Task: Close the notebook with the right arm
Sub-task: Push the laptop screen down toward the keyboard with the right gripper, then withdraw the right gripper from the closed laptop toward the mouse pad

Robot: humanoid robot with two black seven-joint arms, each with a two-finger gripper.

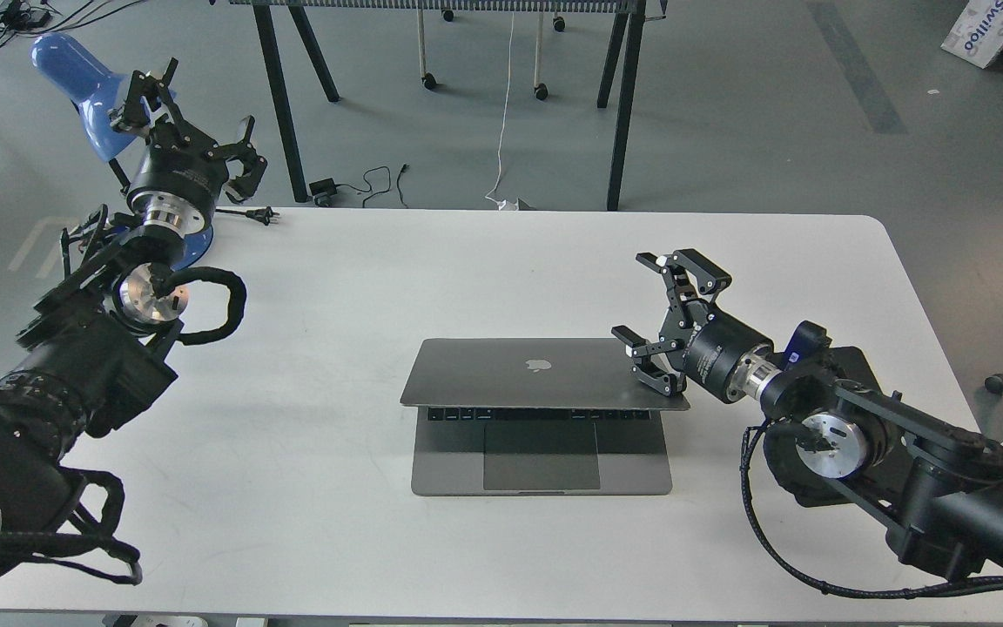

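The notebook [536, 383] lies in the middle of the white table [336, 540]. Its grey lid with the apple logo is tilted about halfway down over the keyboard; only the last key row and the trackpad still show. My right gripper [654, 305] is open, with its lower finger [645, 366] resting on the lid's right edge. The right arm [824, 435] comes in from the lower right, with a small blue part near the wrist. My left gripper [192, 113] is open and empty, raised beyond the table's far left corner.
A black mouse pad [858, 366] lies under my right arm, right of the notebook. A blue lamp [75, 74] stands behind my left gripper. Table legs and cables [501, 113] are on the floor beyond the far edge.
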